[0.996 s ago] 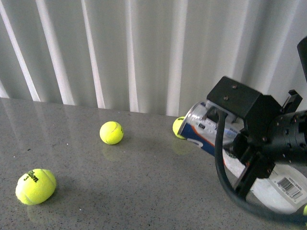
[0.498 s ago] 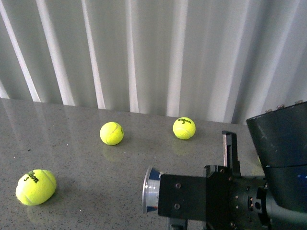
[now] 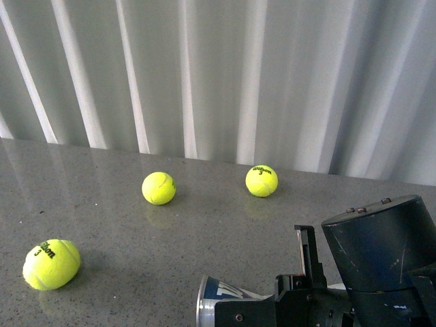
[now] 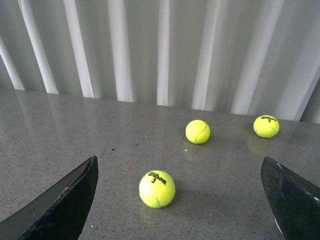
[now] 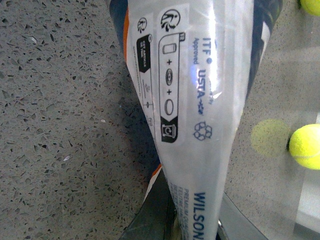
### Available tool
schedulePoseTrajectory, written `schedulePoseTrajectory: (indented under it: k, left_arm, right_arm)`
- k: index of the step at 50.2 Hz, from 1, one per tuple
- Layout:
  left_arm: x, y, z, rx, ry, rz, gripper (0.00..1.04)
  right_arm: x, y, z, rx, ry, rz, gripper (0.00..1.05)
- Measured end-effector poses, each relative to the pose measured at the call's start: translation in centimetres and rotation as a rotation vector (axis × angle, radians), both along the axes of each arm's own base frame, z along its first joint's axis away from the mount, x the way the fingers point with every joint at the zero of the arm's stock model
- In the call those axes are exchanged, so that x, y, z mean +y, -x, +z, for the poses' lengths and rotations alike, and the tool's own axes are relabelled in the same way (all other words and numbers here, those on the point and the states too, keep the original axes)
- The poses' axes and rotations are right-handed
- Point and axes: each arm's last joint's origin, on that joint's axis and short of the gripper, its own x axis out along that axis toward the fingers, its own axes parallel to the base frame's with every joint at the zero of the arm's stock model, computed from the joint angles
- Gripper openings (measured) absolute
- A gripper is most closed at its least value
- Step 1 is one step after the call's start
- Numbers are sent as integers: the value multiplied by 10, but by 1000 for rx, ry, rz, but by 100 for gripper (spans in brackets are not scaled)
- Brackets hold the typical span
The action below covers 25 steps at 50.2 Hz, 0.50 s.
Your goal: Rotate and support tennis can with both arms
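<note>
Right gripper (image 5: 192,222) clamped on tennis can (image 3: 219,298), thin plastic pinched flat between fingers. Can lies sideways, low over near table (image 3: 204,231), silver rim (image 3: 202,310) toward left. Left gripper (image 4: 178,161) wide open, empty, facing tennis balls (image 4: 157,188). Risk: lone pinch on crinkly wall slips, rim end sags or twists before left support arrives

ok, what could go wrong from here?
Only the right gripper holds the tennis can; the left gripper is open, with no can between its fingers, so the can may pivot or slip.
The thin plastic looks pinched at the grip and could crumple.
A tennis ball lies close by; turning the can may knock it.
</note>
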Motion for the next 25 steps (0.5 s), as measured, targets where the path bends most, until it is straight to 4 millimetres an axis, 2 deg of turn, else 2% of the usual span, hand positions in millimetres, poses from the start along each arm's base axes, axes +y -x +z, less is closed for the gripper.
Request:
schedulePoseTrajectory:
  k: [7, 13, 25]
  left_arm:
    - [0, 0, 0, 0, 0, 0, 98]
    - [0, 0, 0, 0, 0, 0, 98]
    - [0, 0, 0, 0, 0, 0, 98]
  right_arm:
    - [0, 0, -1, -7, 7, 1, 6]
    - [-1, 1, -3, -2, 26, -7, 34]
    - [-1, 5, -6, 33, 35, -15, 70]
